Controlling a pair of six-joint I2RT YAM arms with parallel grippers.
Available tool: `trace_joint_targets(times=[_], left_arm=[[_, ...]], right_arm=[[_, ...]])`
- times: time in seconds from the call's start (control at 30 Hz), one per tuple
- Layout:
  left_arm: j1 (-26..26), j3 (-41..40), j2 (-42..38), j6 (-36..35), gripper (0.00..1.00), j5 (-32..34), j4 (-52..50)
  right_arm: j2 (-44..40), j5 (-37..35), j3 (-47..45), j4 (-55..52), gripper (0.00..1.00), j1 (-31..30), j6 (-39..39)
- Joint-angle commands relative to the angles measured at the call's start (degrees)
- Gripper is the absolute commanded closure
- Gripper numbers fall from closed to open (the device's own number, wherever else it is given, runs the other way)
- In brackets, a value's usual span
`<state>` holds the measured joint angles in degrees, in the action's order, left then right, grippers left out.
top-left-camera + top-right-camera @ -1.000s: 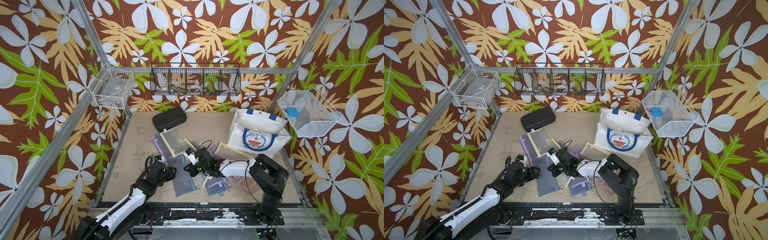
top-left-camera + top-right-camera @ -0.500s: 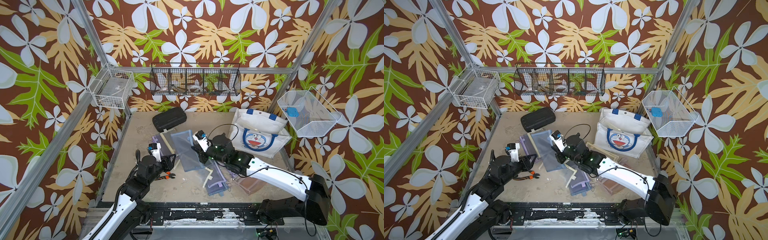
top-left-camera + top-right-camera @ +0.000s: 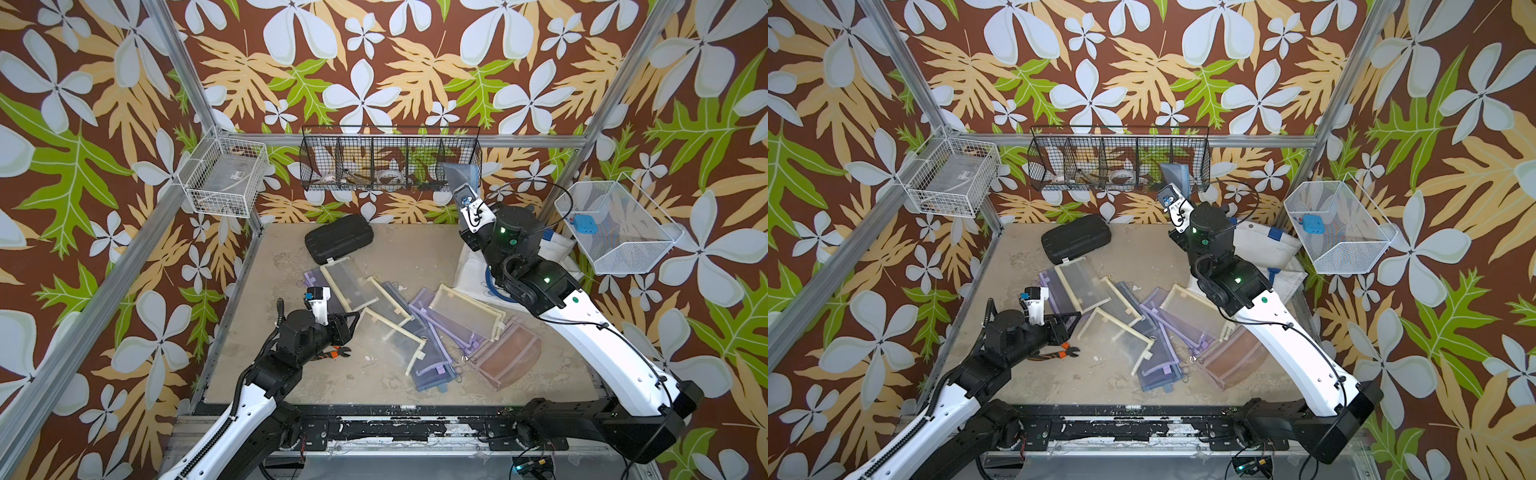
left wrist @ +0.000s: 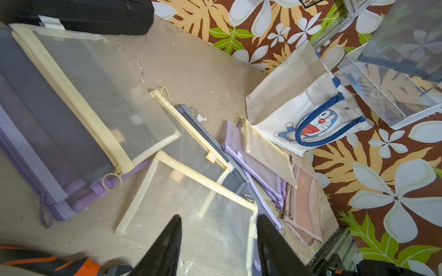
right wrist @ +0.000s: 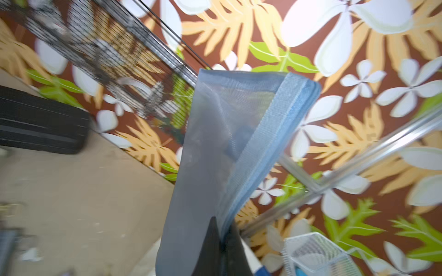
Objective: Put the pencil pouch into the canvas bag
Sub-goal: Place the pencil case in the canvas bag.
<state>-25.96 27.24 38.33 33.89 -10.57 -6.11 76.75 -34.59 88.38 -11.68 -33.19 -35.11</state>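
Both top views: pencil pouch (image 3: 457,176) up high by black wire basket (image 3: 390,127); right arm covers most of canvas bag (image 3: 467,270).
Left wrist: left gripper (image 4: 217,239) jaws apart, empty, above cream mesh pouch (image 4: 191,203); pouch pile (image 4: 258,162) between it and bag.
Right wrist: right gripper (image 5: 223,241) clamped on pencil pouch's blue edge; black hard case (image 5: 40,124) on table beyond.

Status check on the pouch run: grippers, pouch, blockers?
Right gripper shut on blue pouch, raised high near bag, not yet in. Left gripper open, empty, over loose pouches. No blocker seen; bag mouth partly visible.
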Motion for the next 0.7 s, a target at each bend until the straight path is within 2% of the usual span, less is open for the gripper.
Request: trace_joint_targets(times=[0.0, 0.13, 0.33, 0.47, 0.6, 0.67], left_arm=[[0.12, -0.09, 0.63, -0.86, 0.47, -2.85, 3.25], [0.12, -0.09, 1.16, -0.55, 0.47, -4.58, 4.96], [0.12, -0.60, 2.38, 0.21, 0.46, -6.47, 7.56], [0.12, -0.79, 3.25, 0.94, 0.45, -7.86, 8.80], [0.12, -1.20, 3.21, 1.67, 0.45, -8.87, 9.94], [0.12, -1.40, 3.39, 1.97, 0.45, -9.76, 10.61]], right_arm=[[2.10, -9.64, 1.32, 4.20, 1.00, 5.06, -8.64], [2.12, -9.33, -1.43, 5.98, 1.00, 11.96, -7.12], [-2.61, -4.63, -18.19, 16.73, 1.00, 18.00, -13.40], [-3.71, 4.32, -18.92, 11.73, 1.00, 22.98, -9.98], [-4.07, 7.10, -19.80, 8.66, 1.00, 24.25, -12.49], [-4.57, 10.68, -20.63, 6.54, 1.00, 25.13, -13.62]])
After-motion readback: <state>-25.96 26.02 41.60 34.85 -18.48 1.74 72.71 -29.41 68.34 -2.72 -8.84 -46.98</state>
